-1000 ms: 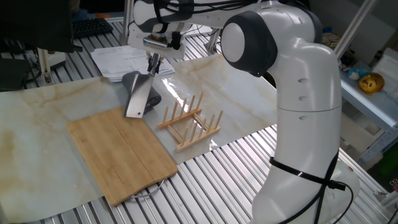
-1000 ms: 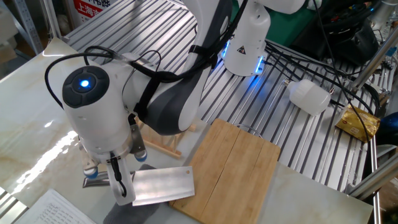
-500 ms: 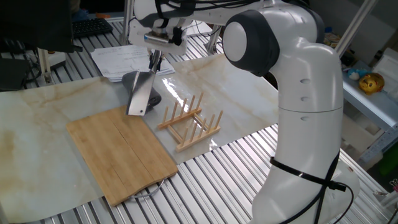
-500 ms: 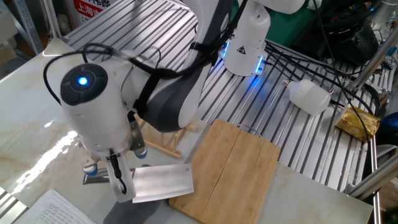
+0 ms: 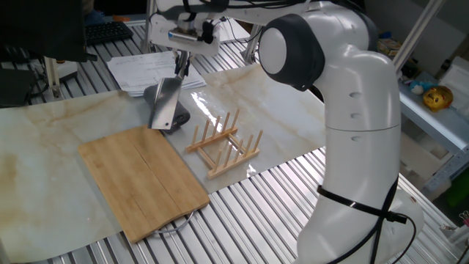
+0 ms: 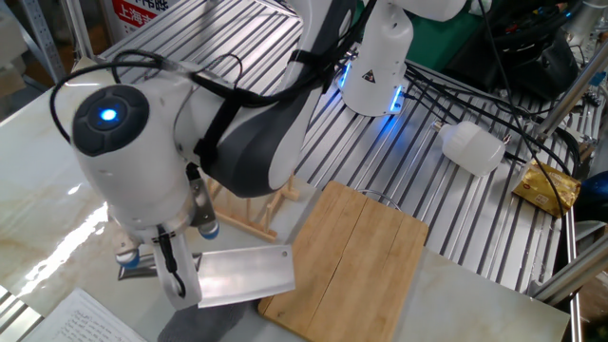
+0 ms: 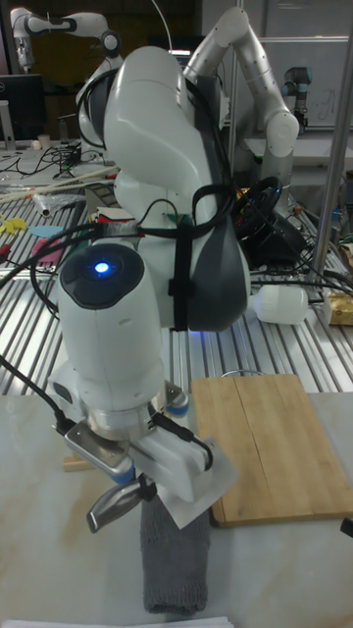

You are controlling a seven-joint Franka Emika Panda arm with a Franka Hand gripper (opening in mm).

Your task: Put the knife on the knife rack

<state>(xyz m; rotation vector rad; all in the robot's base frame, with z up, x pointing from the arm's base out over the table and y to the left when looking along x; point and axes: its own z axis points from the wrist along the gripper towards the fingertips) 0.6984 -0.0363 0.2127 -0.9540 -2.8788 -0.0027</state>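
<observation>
Two fingers of my gripper [image 5: 178,68] clench the broad grey cleaver [image 5: 164,106] aloft at upper left; next, the light-wood pegged rack [image 5: 223,144].

Not much legible here. Red sign [image 6: 144,11] at the top edge of the other fixed view, behind the metal table: white characters on red, cut off by the frame, too small to make out. White robot base [image 6: 377,59] bearing a small dark triangular warning symbol, blue glow beside it, nothing readable around it. Handwritten sheets of paper [image 5: 146,70] at the table's far side in one fixed view: lines of writing, blurred beyond reading. No brand names or numbers legible anywhere.
</observation>
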